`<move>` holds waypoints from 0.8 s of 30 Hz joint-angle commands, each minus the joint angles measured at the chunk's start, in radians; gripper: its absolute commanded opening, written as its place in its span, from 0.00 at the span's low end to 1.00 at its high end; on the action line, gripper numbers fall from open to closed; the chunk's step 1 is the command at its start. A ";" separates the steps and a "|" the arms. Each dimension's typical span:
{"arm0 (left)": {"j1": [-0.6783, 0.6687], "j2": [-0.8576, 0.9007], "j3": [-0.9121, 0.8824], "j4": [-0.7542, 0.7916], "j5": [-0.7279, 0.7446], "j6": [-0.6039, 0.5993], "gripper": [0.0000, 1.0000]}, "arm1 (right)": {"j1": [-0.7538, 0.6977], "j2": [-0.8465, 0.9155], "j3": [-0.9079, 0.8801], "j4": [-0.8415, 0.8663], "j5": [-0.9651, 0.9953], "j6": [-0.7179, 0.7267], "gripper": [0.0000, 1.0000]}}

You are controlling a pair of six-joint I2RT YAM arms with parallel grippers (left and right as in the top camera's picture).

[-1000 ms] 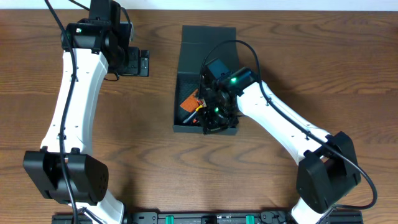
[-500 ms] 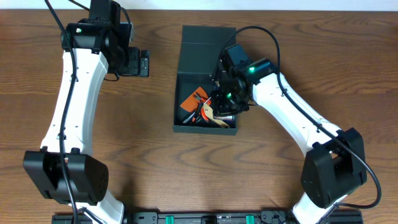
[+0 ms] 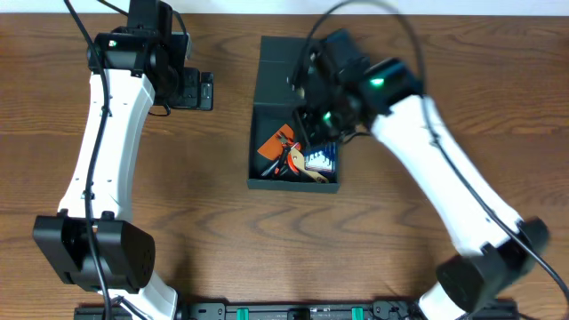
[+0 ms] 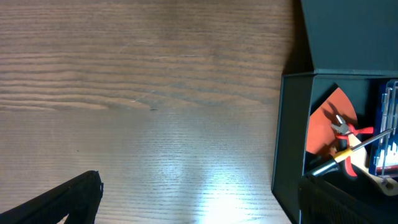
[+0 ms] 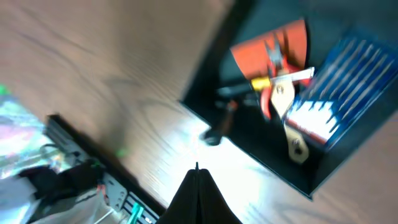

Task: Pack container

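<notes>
Container loaded, flap open

The container sits centre-far, tools inside. The right gripper hovers over it, fingers together, empty; the left gripper is far left, fingers apart. The flap likely wants a slow push from its far edge.

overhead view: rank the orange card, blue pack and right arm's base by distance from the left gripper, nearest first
From the left gripper:
1. orange card, left side of the container
2. blue pack, container's right side
3. right arm's base, bottom right of the view
</notes>
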 commanded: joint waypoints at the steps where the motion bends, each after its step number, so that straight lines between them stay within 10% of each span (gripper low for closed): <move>1: 0.003 -0.003 0.012 -0.002 -0.009 -0.004 0.99 | 0.040 -0.046 0.078 -0.058 -0.045 -0.123 0.01; 24: 0.003 -0.003 0.012 -0.006 -0.009 -0.004 0.99 | 0.253 0.199 -0.096 -0.092 0.129 -0.474 0.01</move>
